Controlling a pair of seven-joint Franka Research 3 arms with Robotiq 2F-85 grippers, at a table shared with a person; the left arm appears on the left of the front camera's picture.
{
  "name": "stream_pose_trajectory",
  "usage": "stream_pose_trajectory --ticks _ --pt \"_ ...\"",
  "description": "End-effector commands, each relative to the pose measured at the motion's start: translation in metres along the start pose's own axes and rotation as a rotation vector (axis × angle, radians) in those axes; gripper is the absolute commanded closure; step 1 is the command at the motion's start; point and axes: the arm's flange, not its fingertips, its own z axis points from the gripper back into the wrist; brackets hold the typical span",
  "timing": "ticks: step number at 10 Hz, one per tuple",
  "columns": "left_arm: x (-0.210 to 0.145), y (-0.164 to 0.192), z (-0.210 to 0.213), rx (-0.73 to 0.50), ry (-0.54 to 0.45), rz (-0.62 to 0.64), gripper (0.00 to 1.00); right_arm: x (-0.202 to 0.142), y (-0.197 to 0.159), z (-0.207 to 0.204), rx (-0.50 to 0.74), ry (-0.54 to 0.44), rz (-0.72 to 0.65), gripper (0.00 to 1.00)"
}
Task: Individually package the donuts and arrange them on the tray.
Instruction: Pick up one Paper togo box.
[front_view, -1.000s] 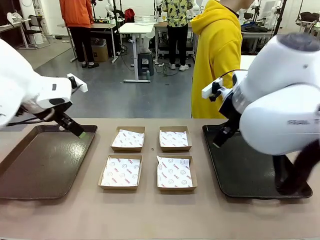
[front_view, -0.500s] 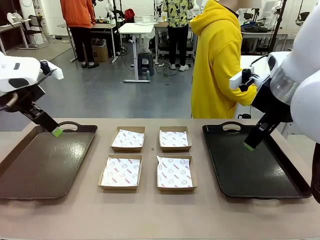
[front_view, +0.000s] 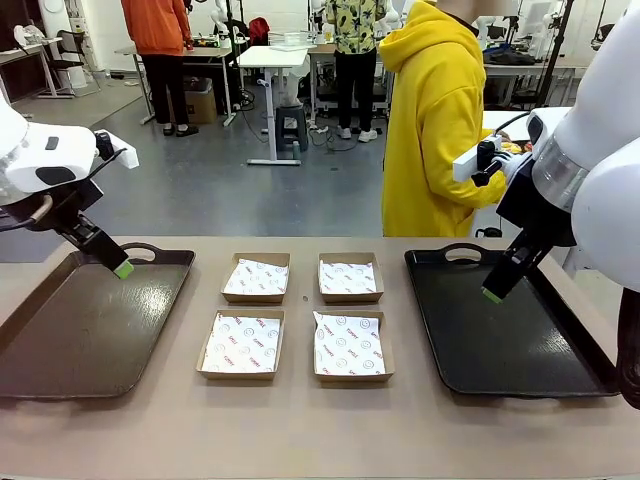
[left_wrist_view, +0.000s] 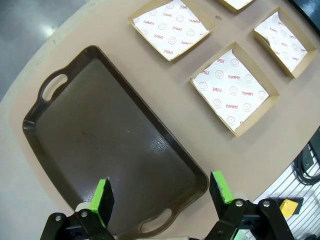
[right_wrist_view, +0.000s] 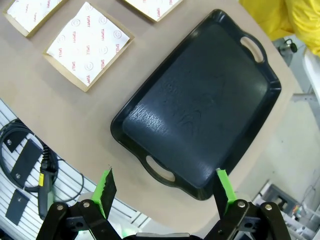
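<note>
The left gripper (front_view: 121, 268) hangs over the near end of the brown tray (front_view: 60, 350), its jaws wide apart and nothing between them; the right gripper (front_view: 493, 293) is also open and empty, above the black tray (front_view: 520, 350). Between the two trays, four cardboard boxes (front_view: 241, 344) lie on the table (front_view: 300, 430) in two rows, each with only a printed paper inside; both trays are bare; a person (front_view: 430, 130) in a yellow hoodie stands at the far side. Where the donuts are I cannot tell; none is on the table. I think a donut will be light, soft and easy to crush, with sticky icing; it is better to take it by the outer sides, under the icing, with a gentle squeeze, and lay it flat in a box.
</note>
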Motion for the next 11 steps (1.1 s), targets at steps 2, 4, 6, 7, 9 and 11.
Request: stream_pose_trajectory --ticks 2,4,6,7,9,11 --pt "-0.003 0.017 0.003 -0.269 -0.121 0.149 0.00 -0.008 -0.019 0.004 0.215 -0.102 -0.130 0.00" --pt "-0.020 0.049 0.005 -0.807 -0.331 0.434 0.00 -0.033 -0.062 -0.012 0.707 -0.289 -0.448 0.00" --pt "-0.037 0.073 -0.004 -1.140 -0.469 0.610 0.00 -0.064 -0.095 -0.032 1.082 -0.450 -0.686 0.00" --pt "-0.047 0.083 -0.009 -1.226 -0.510 0.679 0.00 -0.084 -0.107 -0.040 1.200 -0.540 -0.774 0.00" --pt "-0.069 0.097 -0.020 -1.321 -0.465 0.782 0.00 -0.128 -0.126 -0.052 1.387 -0.665 -0.882 0.00" --pt "-0.088 0.109 -0.028 -1.349 -0.344 0.851 0.00 -0.156 -0.136 -0.064 1.432 -0.680 -0.943 0.00"
